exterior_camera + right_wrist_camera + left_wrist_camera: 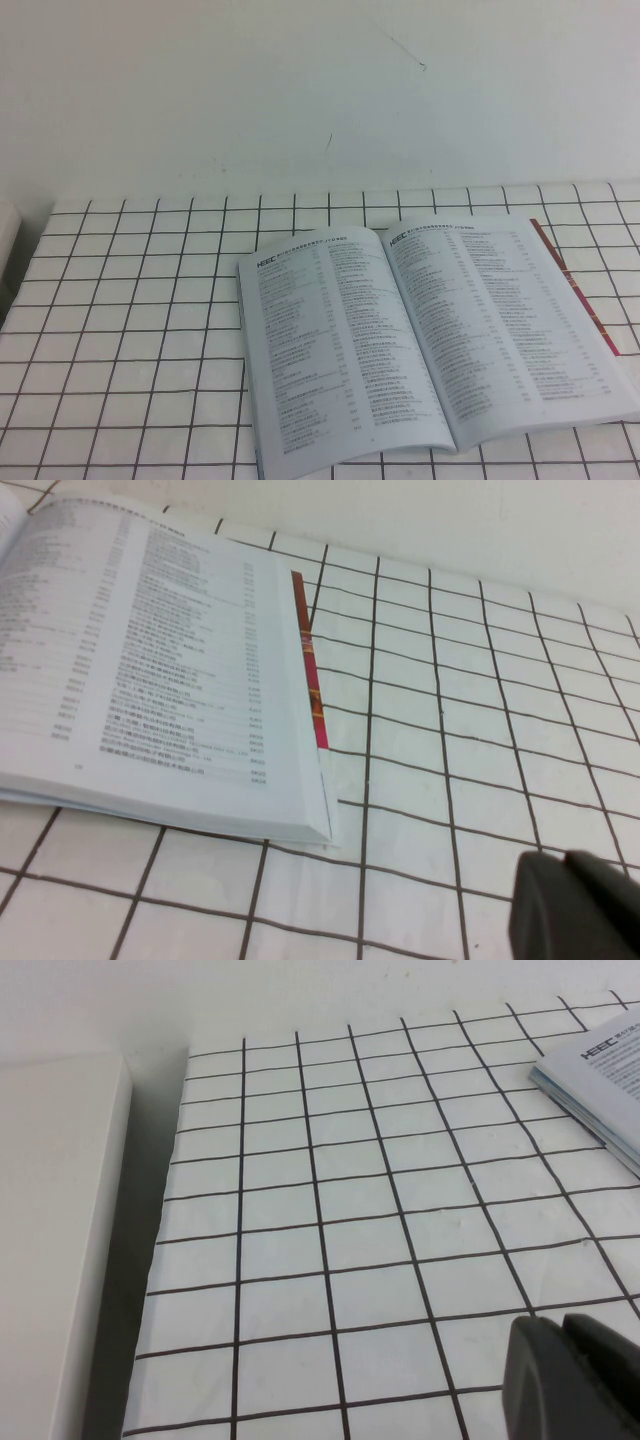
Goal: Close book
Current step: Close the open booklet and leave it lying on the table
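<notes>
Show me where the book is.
High view: the open white paper book lies right of centre on the gridded tablecloth; left pincer hovers left of it, right pincer right.

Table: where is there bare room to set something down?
Bare: the table left of the book, where the left gripper hovers. Crowded: the right half under the open book; the right gripper hovers by its right edge.
</notes>
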